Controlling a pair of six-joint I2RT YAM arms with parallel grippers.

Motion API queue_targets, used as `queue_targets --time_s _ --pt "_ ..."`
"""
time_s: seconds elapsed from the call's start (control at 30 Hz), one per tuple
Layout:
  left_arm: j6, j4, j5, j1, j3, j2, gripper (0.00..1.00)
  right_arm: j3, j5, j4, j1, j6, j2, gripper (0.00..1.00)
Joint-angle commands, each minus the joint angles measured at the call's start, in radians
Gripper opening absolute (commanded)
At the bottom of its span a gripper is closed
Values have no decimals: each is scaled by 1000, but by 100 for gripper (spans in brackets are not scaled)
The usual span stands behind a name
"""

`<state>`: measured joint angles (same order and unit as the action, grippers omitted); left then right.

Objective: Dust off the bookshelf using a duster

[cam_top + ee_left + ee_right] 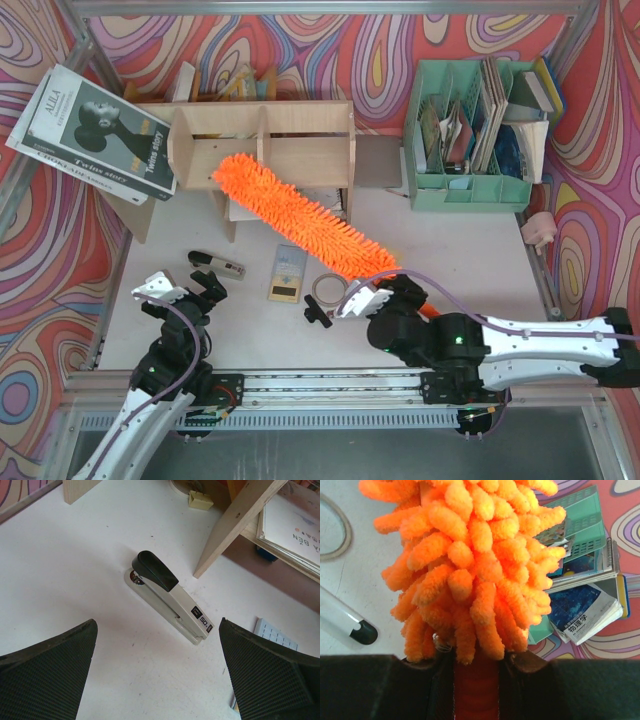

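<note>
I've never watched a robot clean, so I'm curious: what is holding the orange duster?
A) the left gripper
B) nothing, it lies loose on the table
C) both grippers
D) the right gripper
D: the right gripper is shut on the handle of the duster, while the left gripper stands open above a stapler.

Your bookshelf: low, light plywood, upright dividers, standing at the table's far side. Your duster: bright orange, fluffy, slanting from near right toward the shelf, its tip at the left compartment.
</note>
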<state>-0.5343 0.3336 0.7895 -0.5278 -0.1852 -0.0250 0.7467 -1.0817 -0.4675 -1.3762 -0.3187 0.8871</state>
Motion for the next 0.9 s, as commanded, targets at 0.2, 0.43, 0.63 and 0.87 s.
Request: queue_targets --time_s 0.2,0.43,0.63,0.87 --pt "11 -18 2 -1 18 4 98 40 23 -20 -6 31 53 0" --pt "8 -14 4 -1 19 9 98 99 114 -115 -20 -6 71 0" --pt "10 -17 4 -1 18 6 98 99 178 -166 -40 47 51 0" --pt "11 -24 1 -2 18 -4 98 81 134 -230 -40 117 34 0"
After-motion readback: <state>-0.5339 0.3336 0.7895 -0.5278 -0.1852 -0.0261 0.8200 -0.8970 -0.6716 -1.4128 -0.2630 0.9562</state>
